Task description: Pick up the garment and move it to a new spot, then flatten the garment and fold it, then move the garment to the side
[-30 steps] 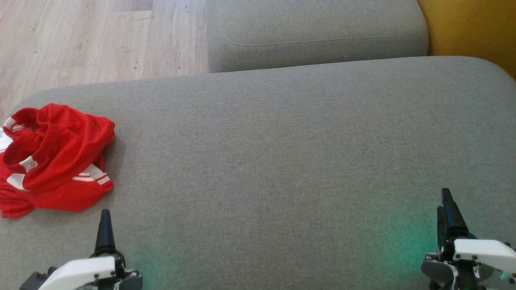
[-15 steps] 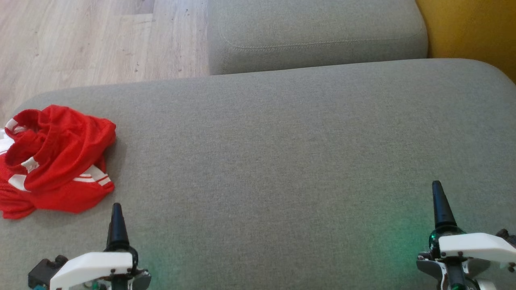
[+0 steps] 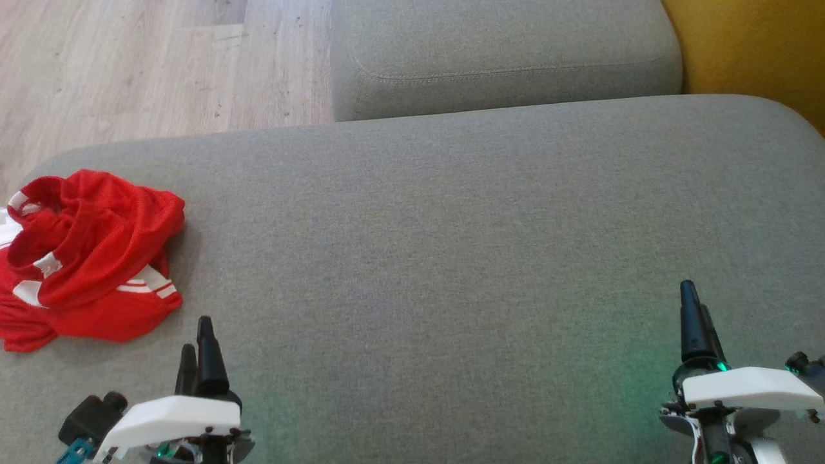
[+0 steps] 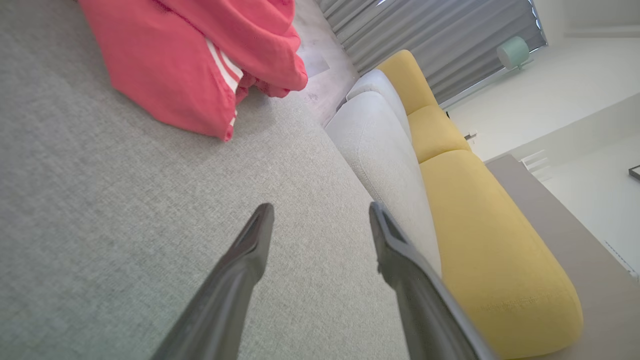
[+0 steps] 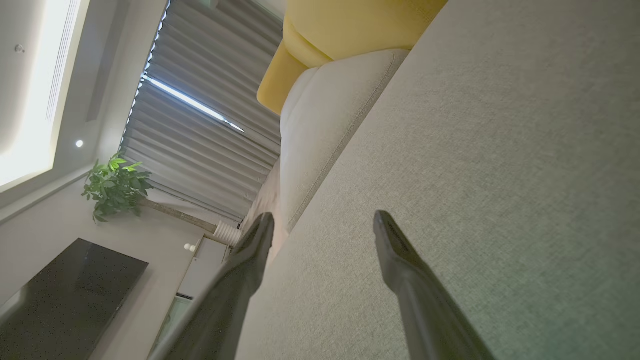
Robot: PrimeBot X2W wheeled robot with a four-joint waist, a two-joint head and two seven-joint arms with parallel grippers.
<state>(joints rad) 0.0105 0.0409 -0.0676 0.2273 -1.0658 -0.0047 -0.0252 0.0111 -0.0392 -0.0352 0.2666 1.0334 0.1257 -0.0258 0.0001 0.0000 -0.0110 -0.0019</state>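
left tool [image 3: 196,335] and right tool [image 3: 693,299] both stand with their fingers spread wide and nothing between them. the left one sits at the lower left of the head view and the right one at the lower right, and both hang over bare cloth.

the grey sofa seat [image 3: 451,245] takes up most of that view. a second grey cushion [image 3: 503,51] runs along the top, with wood floor [image 3: 129,64] at the upper left and a yellow cushion [image 3: 754,45] in the upper right corner.

the red shirt [image 3: 90,258] lies crumpled at the far left of the frame, on the seat near its rounded end. part of it is cut off by the picture's edge. its white stripes [image 3: 149,280] show among the folds. the left tool is near its lower right corner but not touching it, and the right tool is well apart from it.

judging from this, the pickup has not begun. several things could go wrong:
- the heap is layered, so a pinch on the top fold alone may lift one layer and drag the rest.
- a sideways nudge from the long fingers could push the shirt toward the seat's end and onto the floor.
- the seat is soft, so coming down too deep could snag the upholstery along with the shirt.
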